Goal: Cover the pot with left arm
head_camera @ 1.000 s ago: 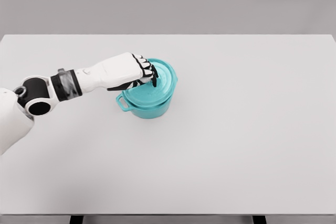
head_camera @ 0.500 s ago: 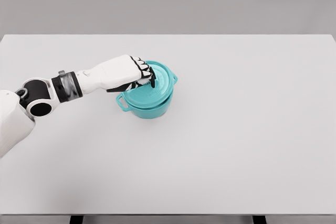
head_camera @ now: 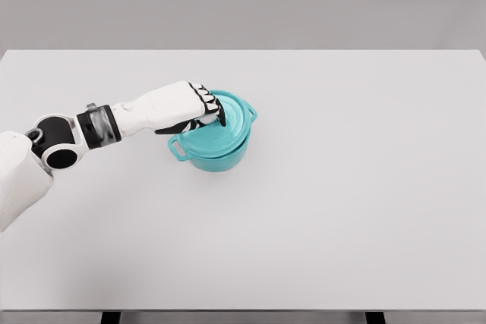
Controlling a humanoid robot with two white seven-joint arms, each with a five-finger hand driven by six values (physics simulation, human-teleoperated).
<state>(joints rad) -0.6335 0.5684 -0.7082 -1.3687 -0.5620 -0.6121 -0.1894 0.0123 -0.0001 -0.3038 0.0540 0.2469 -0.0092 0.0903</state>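
Lid (head_camera: 231,115) is being gripped at its top by the curled fingers of the left hand (head_camera: 199,104), tilted over the teal pot (head_camera: 214,149) left of the white table's (head_camera: 364,210) middle, well clear of every edge.

The pot (head_camera: 213,151) and its lid (head_camera: 230,119) beneath the hand are a uniform teal, unpatterned. The left hand (head_camera: 199,107) is white across the back, with black finger segments (head_camera: 221,111) banded in white; behind it the forearm is white, then a grey cuff and black joint. The table (head_camera: 357,187) around the hand is plain pale grey.
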